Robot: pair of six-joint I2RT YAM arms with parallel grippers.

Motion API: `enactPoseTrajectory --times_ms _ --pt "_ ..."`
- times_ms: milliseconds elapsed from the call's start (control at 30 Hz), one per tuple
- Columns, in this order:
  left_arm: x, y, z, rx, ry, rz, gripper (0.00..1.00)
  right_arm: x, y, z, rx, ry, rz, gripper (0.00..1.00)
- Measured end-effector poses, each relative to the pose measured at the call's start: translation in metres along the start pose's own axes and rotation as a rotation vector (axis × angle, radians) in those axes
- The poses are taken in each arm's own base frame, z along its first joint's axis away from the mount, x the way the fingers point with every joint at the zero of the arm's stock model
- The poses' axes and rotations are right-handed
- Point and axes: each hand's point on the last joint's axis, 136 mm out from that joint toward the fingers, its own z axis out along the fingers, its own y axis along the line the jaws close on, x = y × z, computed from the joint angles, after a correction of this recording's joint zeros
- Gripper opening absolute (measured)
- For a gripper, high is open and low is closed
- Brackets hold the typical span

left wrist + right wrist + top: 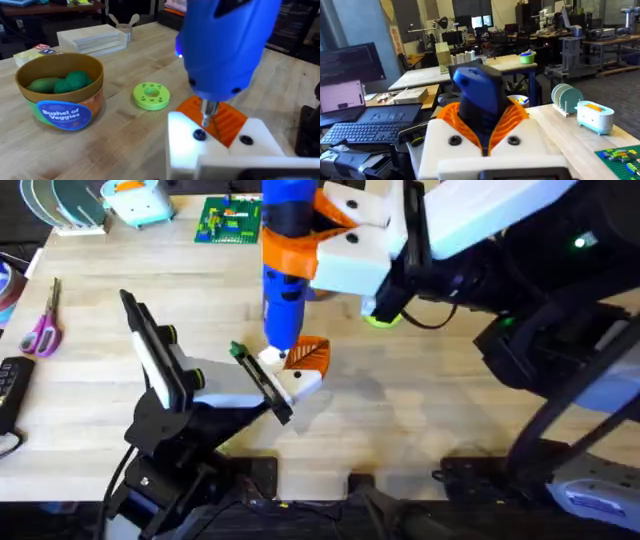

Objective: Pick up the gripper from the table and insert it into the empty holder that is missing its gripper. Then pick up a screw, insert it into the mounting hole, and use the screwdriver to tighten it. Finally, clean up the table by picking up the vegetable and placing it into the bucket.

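My right gripper (338, 238) is shut on the blue screwdriver (285, 270), which it holds upright. The screwdriver's pale tip (206, 113) points down at the white holder (215, 147) on my left gripper (290, 376). The orange gripper (226, 119) sits in that holder, just behind the tip. A small dark screw (199, 134) rests in the holder's hole, a little in front of the tip. The tan bucket (60, 107) with a blue band stands beyond, with green vegetables (65, 82) lying inside it. The right wrist view has the screwdriver (477, 95) clamped between orange pads (512, 117).
A round green disc (151, 95) lies between the bucket and the holder. Purple scissors (42, 330) and a black remote (10, 385) are at the left edge. A green board (230, 220), a plate rack (70, 205) and a pale blue toaster (140, 200) line the far side.
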Motion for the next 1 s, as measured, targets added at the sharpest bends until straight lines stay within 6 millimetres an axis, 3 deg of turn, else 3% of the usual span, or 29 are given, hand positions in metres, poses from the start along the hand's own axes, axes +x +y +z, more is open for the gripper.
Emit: enactPoseTrajectory --times_ms 600,1000 --pt "0.0 0.0 0.0 0.0 0.0 0.0 0.006 0.0 0.0 0.0 0.0 0.001 -0.016 0.023" --pt "0.0 0.0 0.0 0.0 0.001 -0.001 0.006 0.013 -0.01 0.005 0.022 0.026 0.01 0.023"
